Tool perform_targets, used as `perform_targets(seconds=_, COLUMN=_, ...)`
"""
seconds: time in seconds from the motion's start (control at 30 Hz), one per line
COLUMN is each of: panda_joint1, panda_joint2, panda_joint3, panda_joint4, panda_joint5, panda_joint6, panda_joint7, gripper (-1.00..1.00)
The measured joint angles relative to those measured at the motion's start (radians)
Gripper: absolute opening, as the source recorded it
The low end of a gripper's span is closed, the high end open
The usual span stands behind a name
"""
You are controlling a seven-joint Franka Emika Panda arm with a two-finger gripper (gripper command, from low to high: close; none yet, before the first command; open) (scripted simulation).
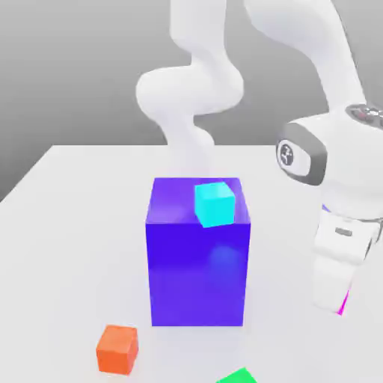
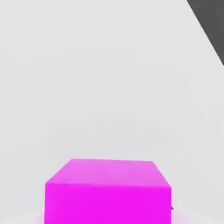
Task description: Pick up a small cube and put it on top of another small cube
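Exterior view: the fingers [image 1: 331, 288] grasp the magenta cube [image 1: 343, 304], which sits between them.

**Magenta cube all but swallowed up!**

Down to a sliver in the exterior view, the small bright magenta cube [image 1: 343, 303] is masked by the white gripper [image 1: 333, 292], and it's cropped by the hand view's edge! The bright green block [image 1: 238, 377] is mostly cut off, and the glossy white robot arm [image 1: 198, 22] is clipped too!
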Motion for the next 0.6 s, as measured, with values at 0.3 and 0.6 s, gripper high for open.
perform_targets(seconds=0.3, panda_joint1=-0.153, panda_joint2=0.177, panda_joint3=-0.066, panda_joint4=0.153, panda_joint5=0.048, panda_joint6=0.028, panda_joint7=-0.191, gripper=1.0)
perform_targets(seconds=0.6, panda_joint1=-0.148, panda_joint2=0.099, panda_joint3=-0.075, panda_joint4=0.15, panda_joint5=0.039, panda_joint6=-0.043, panda_joint7=-0.186, gripper=1.0)
